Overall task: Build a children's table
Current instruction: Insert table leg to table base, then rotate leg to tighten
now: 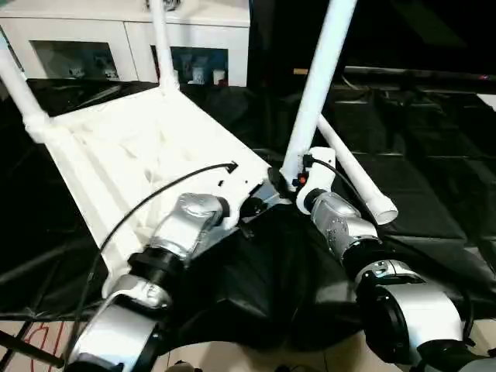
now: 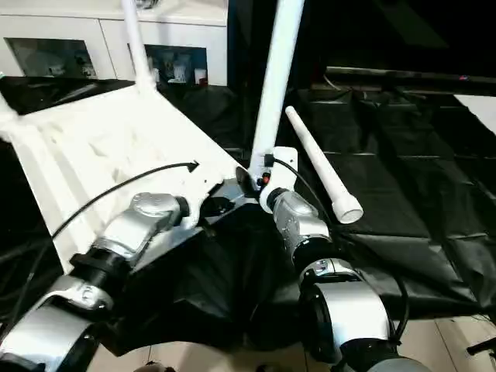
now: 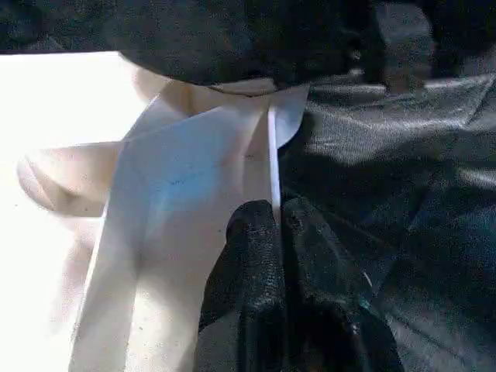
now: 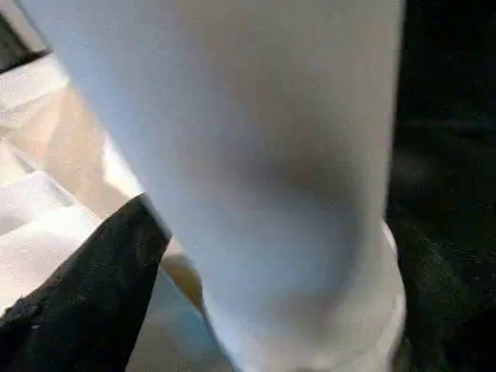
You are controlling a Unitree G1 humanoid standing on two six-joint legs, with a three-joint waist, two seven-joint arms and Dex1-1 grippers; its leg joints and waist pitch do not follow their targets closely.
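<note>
Both busy | left end effector (image 3: 275,232) pinches tabletop (image 1: 139,147) rib | right end effector (image 1: 288,180) grips leg (image 1: 314,85)

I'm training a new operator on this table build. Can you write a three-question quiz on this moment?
1. True or false: every leg is already mounted on the tabletop.
2. What does the left gripper pinch? A) a thin rib of the tabletop B) the loose leg C) the black cloth
3. Which gripper is at the base of the upright leg at the tabletop's near corner?

Key
1. False: a loose leg lies on the black cloth.
2. A
3. The right gripper, with the leg right before its wrist camera.
</note>
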